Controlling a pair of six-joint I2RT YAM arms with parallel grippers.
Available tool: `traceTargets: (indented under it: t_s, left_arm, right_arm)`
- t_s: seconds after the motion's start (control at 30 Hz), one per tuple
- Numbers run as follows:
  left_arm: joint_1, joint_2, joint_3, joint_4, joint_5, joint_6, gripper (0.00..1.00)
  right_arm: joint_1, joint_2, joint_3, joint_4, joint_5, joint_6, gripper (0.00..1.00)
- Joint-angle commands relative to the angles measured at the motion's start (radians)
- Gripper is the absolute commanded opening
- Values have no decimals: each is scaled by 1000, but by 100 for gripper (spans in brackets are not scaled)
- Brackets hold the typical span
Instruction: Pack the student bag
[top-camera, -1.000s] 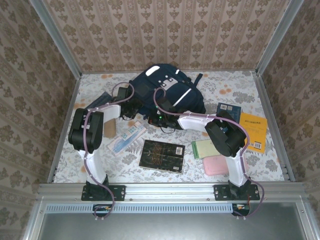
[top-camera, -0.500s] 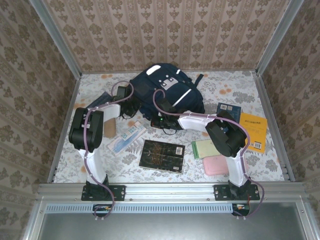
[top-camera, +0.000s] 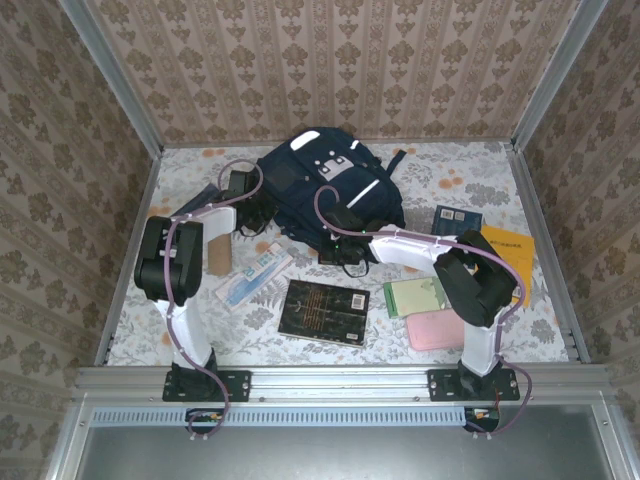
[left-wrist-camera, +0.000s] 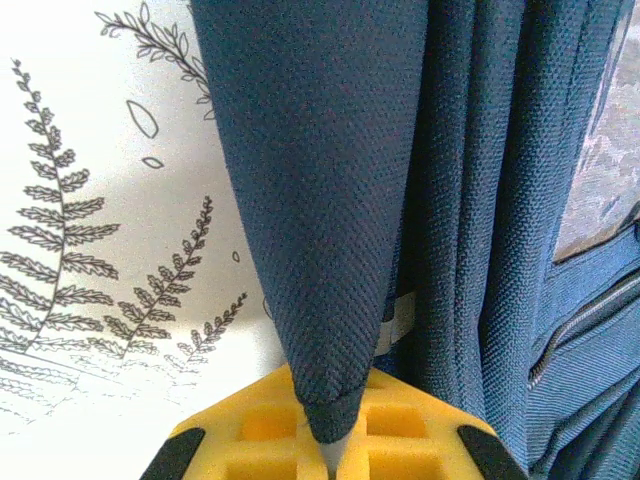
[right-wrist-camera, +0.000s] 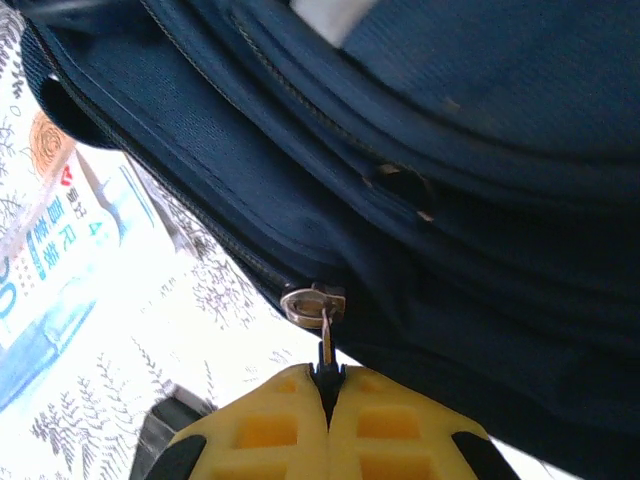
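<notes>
So the left gripper (left-wrist-camera: 330, 440) is pinched on a navy strap (left-wrist-camera: 310, 200) at the student bag's (top-camera: 320, 185) 9 o'clock; the right gripper (right-wrist-camera: 325, 385) is clamped on its zipper pull (right-wrist-camera: 315, 305) around 6 o'clock.

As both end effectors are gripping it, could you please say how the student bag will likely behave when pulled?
Probably floppy: the student bag folds softly in the left end effector. It may slide or bunch when the right end effector tugs the zipper pull it pinches.
</notes>
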Motion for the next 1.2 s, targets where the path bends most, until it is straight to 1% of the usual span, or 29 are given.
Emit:
traceTargets:
  t_s: [0.0,0.13,0.33,0.47,0.57,0.67,0.73,0.83,0.9,0.97,1.03,1.1,1.17]
  left_arm:
    - [28,-31,33,-6,-68,35,0]
    - [28,-29,42,-19,-75,52,0]
    - [35,-26,56,-38,-78,64,0]
    - [35,-17,61,-38,-68,62,0]
    - [31,-5,88,-70,-67,89,0]
    - [19,10,130,-111,-72,121,0]
    - [6,19,158,-136,-78,139,0]
    - [-15,35,199,-160,-74,167,0]
    - [-35,46,237,-163,-66,206,1]
    - [-52,69,301,-195,-53,252,15]
    - [-59,105,383,-245,-18,290,36]
    - [-54,125,447,-308,-2,307,49]
    - [-47,111,475,-373,-23,306,57]
  right_arm:
    - [3,-91,-56,-134,55,-42,0]
    - [-9,-153,-112,-176,78,-60,0]
    - [-73,-244,-207,-214,86,-55,0]
    - [-126,-307,-253,-259,131,-49,0]
    - [-163,-349,-264,-319,201,-51,0]
    - [-200,-388,-288,-329,221,-55,0]
    - [-207,-407,-299,-315,189,-79,0]
    - [-197,-422,-308,-276,70,-135,0]
    - [-172,-444,-320,-216,-10,-164,0]
    - [-138,-463,-332,-182,-53,-175,0]
    - [-113,-508,-336,-157,-88,-171,0]
    - [-107,-517,-334,-144,-108,-154,0]
    - [-105,-514,-327,-124,-135,-140,0]
